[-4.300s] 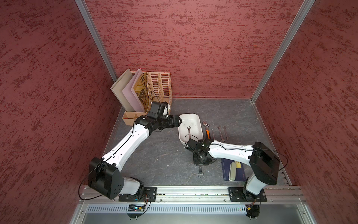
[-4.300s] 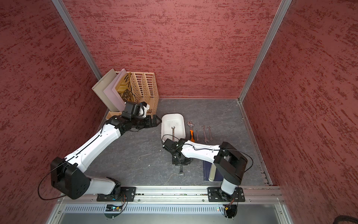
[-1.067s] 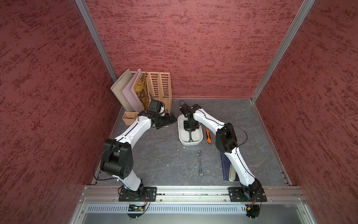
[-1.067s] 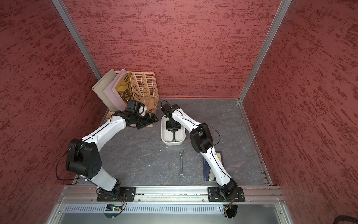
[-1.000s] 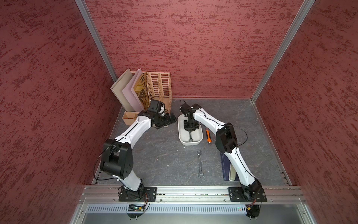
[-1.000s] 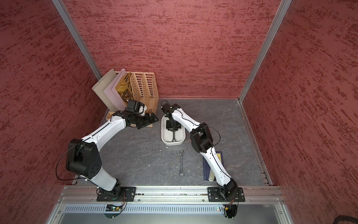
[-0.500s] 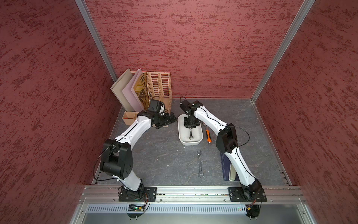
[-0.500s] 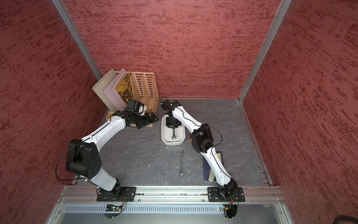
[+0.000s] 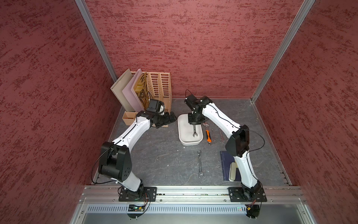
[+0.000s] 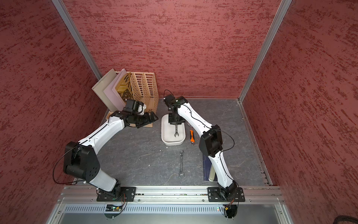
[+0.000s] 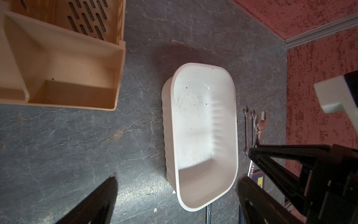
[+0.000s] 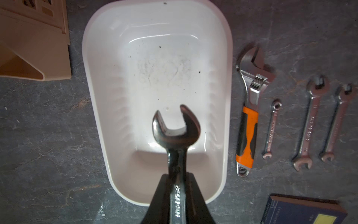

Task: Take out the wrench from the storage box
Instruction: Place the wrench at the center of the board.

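Note:
The white storage box [image 9: 183, 136] [image 10: 168, 138] lies mid-table, and its floor [image 12: 155, 58] [image 11: 193, 116] is bare. My right gripper [image 9: 194, 124] [image 10: 175, 124] [image 12: 177, 178] hangs over the box's far end. It is shut on the shank of a dark steel wrench [image 12: 177, 131] [image 9: 194, 131] [image 10: 176, 131], whose open end points down above the box floor. My left gripper [image 9: 173, 118] [image 10: 155, 117] [image 11: 176, 177] stands open just left of the box, holding nothing.
A second wrench [image 9: 200, 163] [image 10: 181, 163] lies on the table in front of the box. An orange-handled adjustable wrench [image 12: 249, 116] and three small spanners [image 12: 308, 124] lie right of it. A tan slatted rack [image 9: 158, 87] stands at the back left, a blue book [image 9: 225, 164] at the front right.
About four seconds ago the right gripper was low at the table's front by the other wrench. In the last second it has risen slightly over the box with this wrench. The left arm is moving slowly.

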You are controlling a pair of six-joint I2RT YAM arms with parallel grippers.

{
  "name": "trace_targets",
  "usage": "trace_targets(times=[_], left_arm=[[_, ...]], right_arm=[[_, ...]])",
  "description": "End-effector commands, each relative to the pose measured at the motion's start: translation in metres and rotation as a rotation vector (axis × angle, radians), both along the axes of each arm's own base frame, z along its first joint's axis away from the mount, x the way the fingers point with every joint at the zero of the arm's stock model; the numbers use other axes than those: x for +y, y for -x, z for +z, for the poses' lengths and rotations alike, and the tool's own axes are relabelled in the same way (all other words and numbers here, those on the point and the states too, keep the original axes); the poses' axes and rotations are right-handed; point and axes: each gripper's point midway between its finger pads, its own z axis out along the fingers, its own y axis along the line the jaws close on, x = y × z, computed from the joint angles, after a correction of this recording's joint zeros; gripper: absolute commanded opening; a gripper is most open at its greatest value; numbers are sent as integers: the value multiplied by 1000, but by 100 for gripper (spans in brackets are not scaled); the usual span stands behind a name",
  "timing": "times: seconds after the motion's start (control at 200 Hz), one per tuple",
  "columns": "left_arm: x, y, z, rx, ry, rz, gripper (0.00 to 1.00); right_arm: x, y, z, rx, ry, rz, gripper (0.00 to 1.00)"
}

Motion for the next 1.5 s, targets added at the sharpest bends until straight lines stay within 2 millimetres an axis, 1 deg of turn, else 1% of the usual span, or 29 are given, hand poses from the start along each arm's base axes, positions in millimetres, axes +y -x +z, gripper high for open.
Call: trace_targets(times=[0.0, 0.09, 0.165, 0.195, 0.205, 0.23, 0.361, 0.416, 0.491, 0.556, 0.801, 0.866, 0.977, 1.132, 1.362, 1.412, 1.498], left_arm=[[-6, 8, 14, -39, 5, -16, 100], [-10, 15, 16, -45, 3, -27, 100], [-15, 23, 18, -48, -2, -37, 100], [-16, 26, 19, -50, -2, -41, 100], [-17, 27, 19, -50, -1, -42, 100], [-19, 30, 18, -49, -2, -45, 100], [-25, 43, 15, -50, -7, -60, 100], [-26, 47, 13, -49, -14, -60, 100], [-27, 52, 10, -45, -18, -57, 100], [-26, 55, 10, -54, -25, -49, 100], [-17, 66, 10, -68, -41, -31, 100], [-17, 67, 8, -66, -43, -32, 100], [-17, 67, 5, -61, -45, -33, 100], [-17, 67, 4, -62, -50, -36, 100], [-14, 66, 2, -64, -57, -34, 100], [-13, 66, 1, -66, -57, -34, 100], [-14, 66, 4, -83, -49, -46, 100]], right_arm=[[-11, 11, 19, -56, 3, -19, 7], [-20, 31, 19, -56, 5, -33, 8], [-30, 52, 14, -50, 10, -45, 8], [-35, 61, 9, -39, 16, -52, 8], [-36, 63, 10, -43, 10, -53, 8], [-40, 72, 4, -30, 18, -57, 8], [-54, 111, -16, -2, 8, -74, 8], [-57, 127, -31, 26, 7, -73, 9], [-59, 143, -47, 49, 0, -69, 9], [-61, 152, -61, 68, -8, -65, 10], [-58, 170, -107, 123, -14, -47, 10], [-58, 174, -117, 136, -11, -47, 10], [-55, 179, -127, 154, -7, -49, 10], [-58, 186, -138, 175, 8, -56, 11], [-63, 191, -143, 187, 23, -60, 14], [-62, 190, -142, 184, 24, -57, 17], [-62, 188, -139, 179, 29, -51, 24]])
